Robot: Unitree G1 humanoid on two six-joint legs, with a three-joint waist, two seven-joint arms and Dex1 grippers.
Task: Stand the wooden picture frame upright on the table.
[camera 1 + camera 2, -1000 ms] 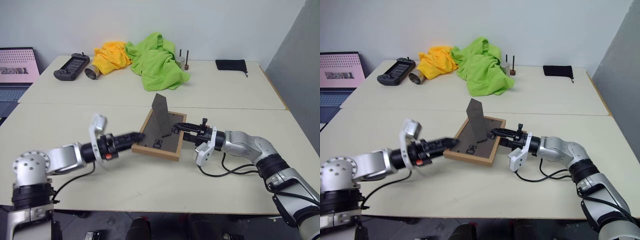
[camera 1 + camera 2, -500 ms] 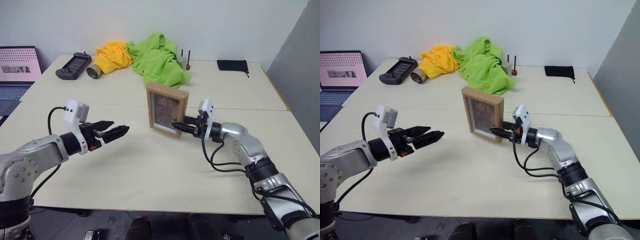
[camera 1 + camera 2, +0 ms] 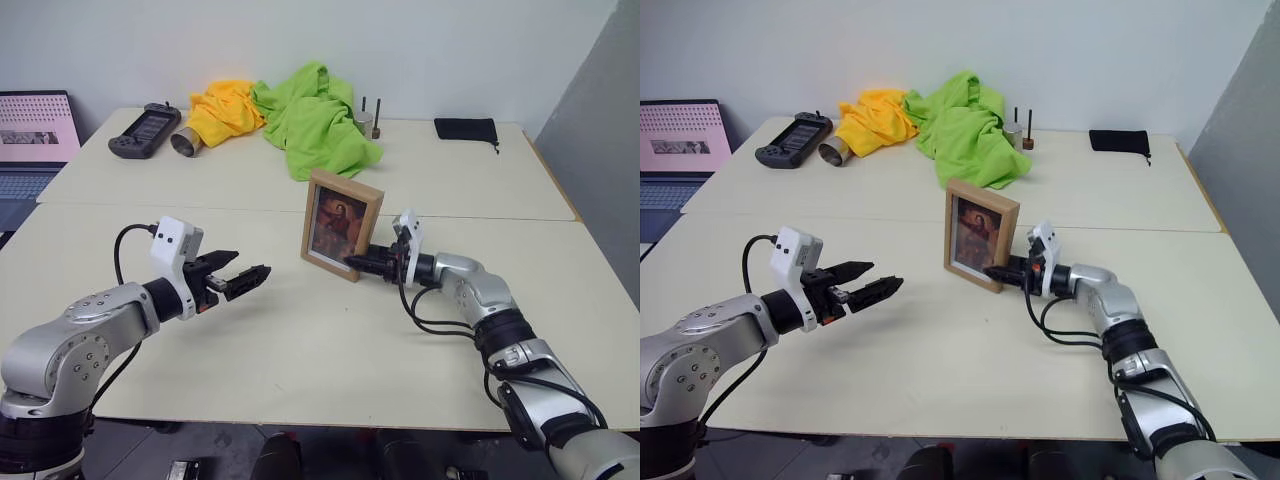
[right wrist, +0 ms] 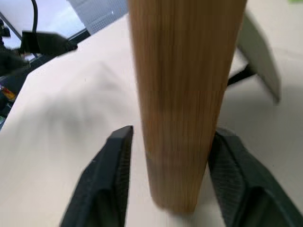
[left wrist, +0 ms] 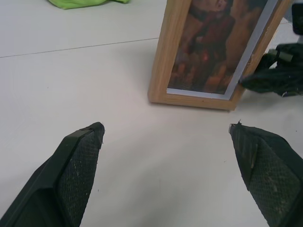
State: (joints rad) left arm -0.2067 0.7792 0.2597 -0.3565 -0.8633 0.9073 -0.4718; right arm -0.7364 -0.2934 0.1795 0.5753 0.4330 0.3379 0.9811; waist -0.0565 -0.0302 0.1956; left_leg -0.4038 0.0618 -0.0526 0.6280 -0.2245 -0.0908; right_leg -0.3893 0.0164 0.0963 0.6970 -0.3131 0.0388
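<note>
You have the small light-wood picture frame (image 3: 342, 226) upright on the cream counter (image 3: 300, 350); right pincer (image 3: 358, 264) at its lower edge, left pincer (image 3: 252, 279) well apart.

The wooden picture frame (image 3: 342, 225) stands with its picture toward the camera, so its back panel and stand are hidden in the head views; in the right wrist view a blurred grey panel (image 4: 258, 54) leans away behind the frame's edge. That view cuts the frame off at the top and is soft throughout. The left wrist view crops the frame's top too, and the portrait there shows a figure cut off at the top. The right hand (image 3: 352, 264) has its tips at the frame's lower corner; contact cannot be told. A laptop (image 3: 32, 150) beyond the worktop (image 3: 300, 370) is cut by the picture's edge.
</note>
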